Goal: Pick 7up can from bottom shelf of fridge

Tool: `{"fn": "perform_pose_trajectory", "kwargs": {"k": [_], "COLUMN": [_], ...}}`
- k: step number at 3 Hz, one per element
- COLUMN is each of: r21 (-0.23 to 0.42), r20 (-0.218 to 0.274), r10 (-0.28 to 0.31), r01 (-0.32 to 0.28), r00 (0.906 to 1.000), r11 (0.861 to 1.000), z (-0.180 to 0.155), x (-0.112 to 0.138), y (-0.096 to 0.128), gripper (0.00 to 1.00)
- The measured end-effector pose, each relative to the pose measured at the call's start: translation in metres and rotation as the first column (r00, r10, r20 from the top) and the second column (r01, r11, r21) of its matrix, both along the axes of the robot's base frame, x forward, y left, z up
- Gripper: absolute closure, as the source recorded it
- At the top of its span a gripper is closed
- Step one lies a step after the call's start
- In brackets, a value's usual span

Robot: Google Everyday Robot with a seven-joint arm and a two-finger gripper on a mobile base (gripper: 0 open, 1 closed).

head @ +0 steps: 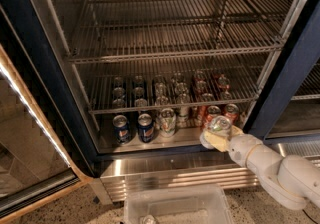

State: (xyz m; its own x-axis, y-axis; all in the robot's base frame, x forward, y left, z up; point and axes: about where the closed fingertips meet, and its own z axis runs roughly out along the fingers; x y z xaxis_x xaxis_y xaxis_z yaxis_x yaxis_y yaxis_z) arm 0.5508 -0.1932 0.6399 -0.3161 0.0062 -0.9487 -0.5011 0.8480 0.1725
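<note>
The fridge [291, 70] stands open, with a dark blue frame and wire racks. On its bottom shelf [185, 138], a shiny steel floor, cans stand in rows. My gripper [218, 133] is at the shelf's front right, shut on a pale 7up can [219, 124] that it holds at the front edge. The white arm [272, 165] reaches in from the lower right. Another 7up can [167, 121] stands at the front middle. Two blue cans [133, 128] stand to its left, and orange-red cans [223, 111] stand behind the gripper.
The glass door [22, 138] hangs open at the left. A ribbed steel base [165, 178] runs under the shelf. A clear plastic bin [175, 206] sits on the floor in front. Empty wire racks [175, 43] are above the cans.
</note>
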Motion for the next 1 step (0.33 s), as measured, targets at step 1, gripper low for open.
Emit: {"fn": "perform_pose_trajectory", "kwargs": {"k": [1], "r21": [0.070], "r20": [0.011], "r10": [0.030], "r01": [-0.031], "r00": [0.9995], "r11": [0.997], "z": [0.0051], "x": [-0.0054], "y": [-0.0064], "gripper": [1.00]}}
